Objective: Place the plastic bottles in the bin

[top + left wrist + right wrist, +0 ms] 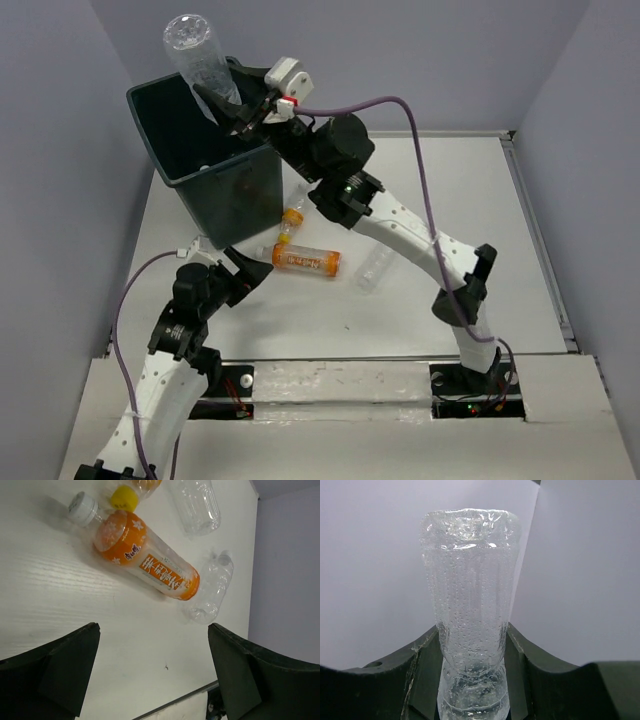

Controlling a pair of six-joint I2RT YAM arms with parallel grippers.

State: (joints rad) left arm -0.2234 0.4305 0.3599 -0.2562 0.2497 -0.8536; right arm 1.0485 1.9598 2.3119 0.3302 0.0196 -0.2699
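My right gripper (247, 113) is clamped on a clear, label-free plastic bottle (200, 55), gripping it near the neck end so that its ribbed base points up and away from me (470, 605). The bottle hangs tilted above the far corner of the dark bin (235, 200), over its open mouth. My left gripper (238, 272) sits low over the white table (500, 250) in front of the bin, jaws spread wide and holding nothing (152, 645). Just ahead of it an orange-labelled bottle (145, 562) lies on its side, white cap toward the bin. A yellow-capped bottle (124, 497) lies beside that cap, a small clear bottle (212, 587) beside its base, and another clear bottle (195, 505) farther off.
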